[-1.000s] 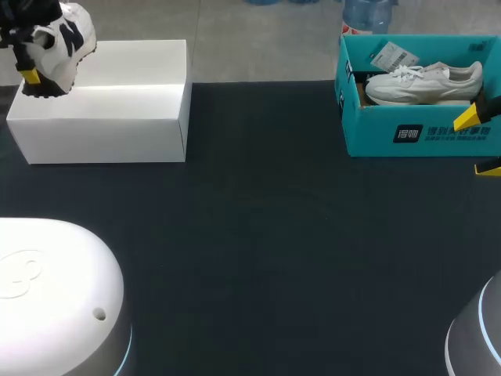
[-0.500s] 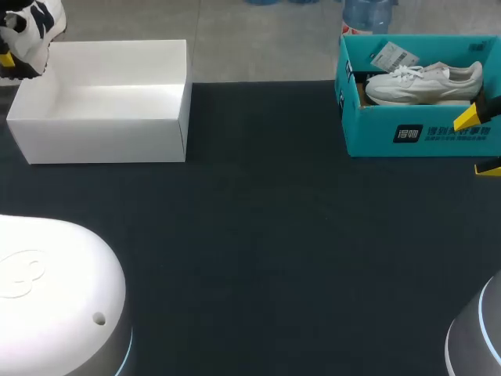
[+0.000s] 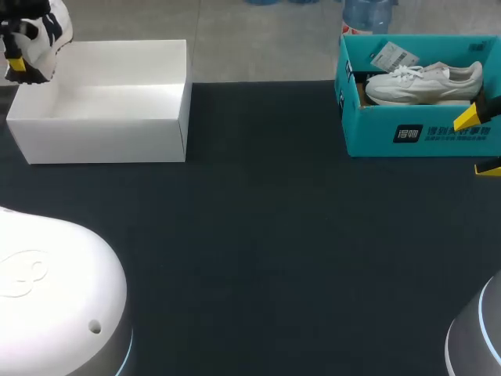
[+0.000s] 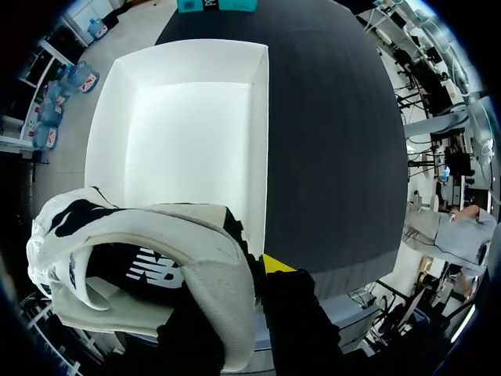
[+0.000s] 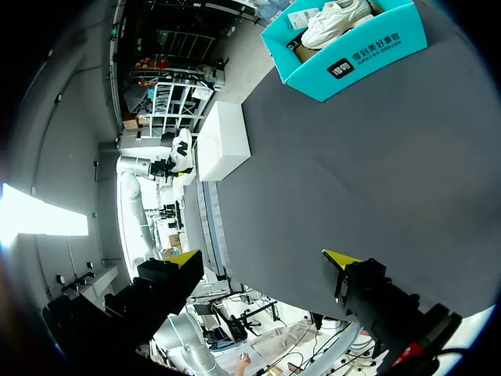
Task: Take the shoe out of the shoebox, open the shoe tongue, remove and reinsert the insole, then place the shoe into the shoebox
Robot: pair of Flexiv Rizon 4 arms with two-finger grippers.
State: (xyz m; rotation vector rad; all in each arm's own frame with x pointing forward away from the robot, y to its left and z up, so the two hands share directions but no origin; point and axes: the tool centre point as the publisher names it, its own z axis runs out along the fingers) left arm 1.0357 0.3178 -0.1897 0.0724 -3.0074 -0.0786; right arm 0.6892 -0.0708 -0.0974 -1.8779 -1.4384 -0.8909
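A white and black sneaker hangs above the far left corner of the open white shoebox, with my left gripper shut on it. In the left wrist view the sneaker fills the space at the fingers, one yellow fingertip shows beside it, and the bare inside of the white shoebox lies ahead. My right gripper stands open near the table's right edge, in front of a teal shoebox that holds a white shoe. The right gripper has nothing between its fingers.
The dark table top stretches between the two boxes. A paper tag lies in the teal box behind the white shoe. From the right wrist view, the teal shoebox and the white shoebox both stand far ahead.
My left gripper has carried the sneaker leftward, off the white box's far left part to beyond its corner, then a little back. The right arm has kept still.
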